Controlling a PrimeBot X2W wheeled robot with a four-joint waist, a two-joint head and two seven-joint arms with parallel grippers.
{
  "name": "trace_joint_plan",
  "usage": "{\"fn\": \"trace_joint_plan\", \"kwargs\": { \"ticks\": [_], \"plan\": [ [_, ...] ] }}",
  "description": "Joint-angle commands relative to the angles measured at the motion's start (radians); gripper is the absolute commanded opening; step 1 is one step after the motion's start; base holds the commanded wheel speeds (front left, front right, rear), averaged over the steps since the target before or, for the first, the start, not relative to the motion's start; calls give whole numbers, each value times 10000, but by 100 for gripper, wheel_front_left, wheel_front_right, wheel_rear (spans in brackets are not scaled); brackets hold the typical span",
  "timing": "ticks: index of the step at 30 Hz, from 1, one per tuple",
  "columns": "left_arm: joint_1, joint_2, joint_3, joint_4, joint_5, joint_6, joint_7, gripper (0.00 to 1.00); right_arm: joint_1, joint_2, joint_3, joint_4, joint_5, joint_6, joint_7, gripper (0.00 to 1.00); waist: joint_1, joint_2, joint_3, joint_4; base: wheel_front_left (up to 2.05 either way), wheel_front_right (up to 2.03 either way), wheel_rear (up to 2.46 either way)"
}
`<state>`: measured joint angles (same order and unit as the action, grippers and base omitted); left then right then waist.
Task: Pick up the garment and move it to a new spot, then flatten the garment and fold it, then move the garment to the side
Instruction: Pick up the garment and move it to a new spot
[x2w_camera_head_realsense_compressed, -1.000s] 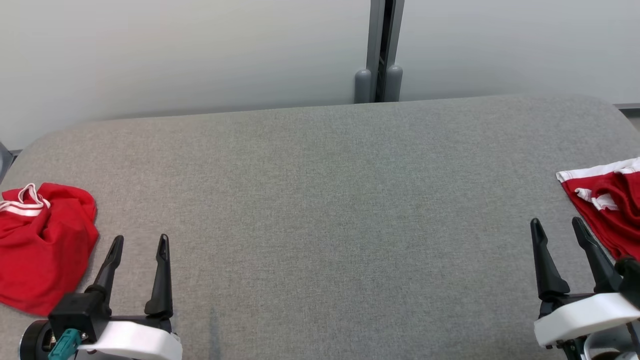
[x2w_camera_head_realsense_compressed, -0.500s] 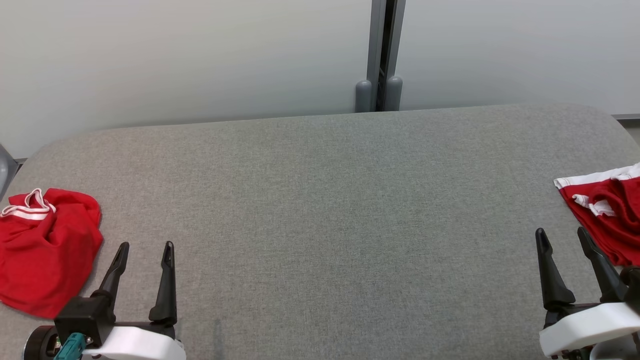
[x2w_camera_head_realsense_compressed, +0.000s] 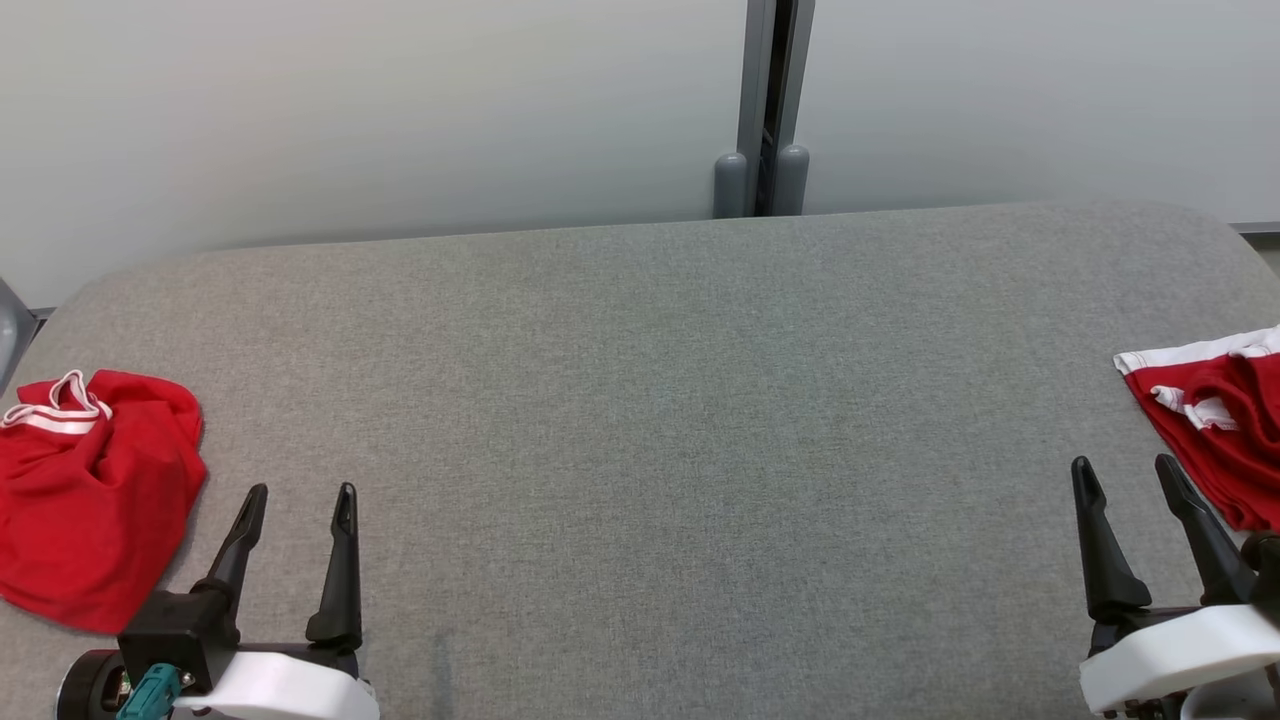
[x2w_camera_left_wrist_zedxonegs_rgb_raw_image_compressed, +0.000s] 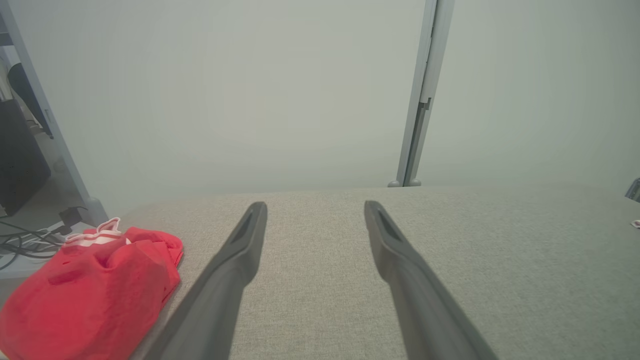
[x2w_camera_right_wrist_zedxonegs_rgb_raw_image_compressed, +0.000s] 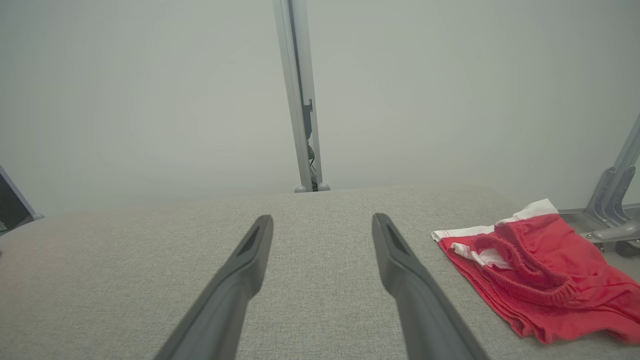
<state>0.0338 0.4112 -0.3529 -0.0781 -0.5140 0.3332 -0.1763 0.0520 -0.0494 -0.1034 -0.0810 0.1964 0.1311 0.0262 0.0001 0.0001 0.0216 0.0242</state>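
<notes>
A crumpled red garment (x2w_camera_head_realsense_compressed: 95, 495) with white trim lies at the left end of the grey table (x2w_camera_head_realsense_compressed: 640, 400); the left wrist view has it at lower left (x2w_camera_left_wrist_zedxonegs_rgb_raw_image_compressed: 95, 295). A second red garment (x2w_camera_head_realsense_compressed: 1215, 435), folded, with a white band, lies at the right edge and shows in the right wrist view (x2w_camera_right_wrist_zedxonegs_rgb_raw_image_compressed: 540, 272). My left gripper (x2w_camera_head_realsense_compressed: 297, 495) hovers open just right of the crumpled garment, nothing between its fingers (x2w_camera_left_wrist_zedxonegs_rgb_raw_image_compressed: 235, 265). My right gripper (x2w_camera_head_realsense_compressed: 1125, 468) stands open just left of the folded one, also empty, fingers (x2w_camera_right_wrist_zedxonegs_rgb_raw_image_compressed: 405, 265) spread over bare cloth.
A pale wall with a grey upright post (x2w_camera_head_realsense_compressed: 770, 105) runs behind the table. Cables and dark equipment (x2w_camera_left_wrist_zedxonegs_rgb_raw_image_compressed: 22, 165) sit off the table's left end. A metal bracket (x2w_camera_right_wrist_zedxonegs_rgb_raw_image_compressed: 612, 210) stands past the right end.
The whole head view has shifted slightly, so the camera moved. Both grippers stay open and hold their places beside the garments.
</notes>
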Motion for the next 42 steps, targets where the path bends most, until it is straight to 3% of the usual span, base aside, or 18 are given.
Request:
{"fn": "trace_joint_plan", "kwargs": {
  "ticks": [1, 11, 30, 42],
  "plan": [
    [-163, 29, 3, 22, -56, 46, 5, 100, 118, -35, -46, -44, 44, -7, -10, 100, -1, -1, -4, 12, 0, 0, 0],
    [-217, -159, 98, 44, -191, 118, -209, 100, 180, -35, -73, -142, 64, -5, -27, 100, -1, -1, -116, 523, 0, 0, 0],
    [-450, -179, 575, 371, -474, -21, -588, 100, 115, -36, 645, -432, 153, -5, 239, 100, -1, -1, -267, 3370, 0, 0, 0],
    [-493, -136, 596, 468, -396, -23, -669, 100, 110, -36, 754, -252, 240, -5, 169, 100, -1, -1, -306, 3852, 0, 0, 0]
  ]
}}
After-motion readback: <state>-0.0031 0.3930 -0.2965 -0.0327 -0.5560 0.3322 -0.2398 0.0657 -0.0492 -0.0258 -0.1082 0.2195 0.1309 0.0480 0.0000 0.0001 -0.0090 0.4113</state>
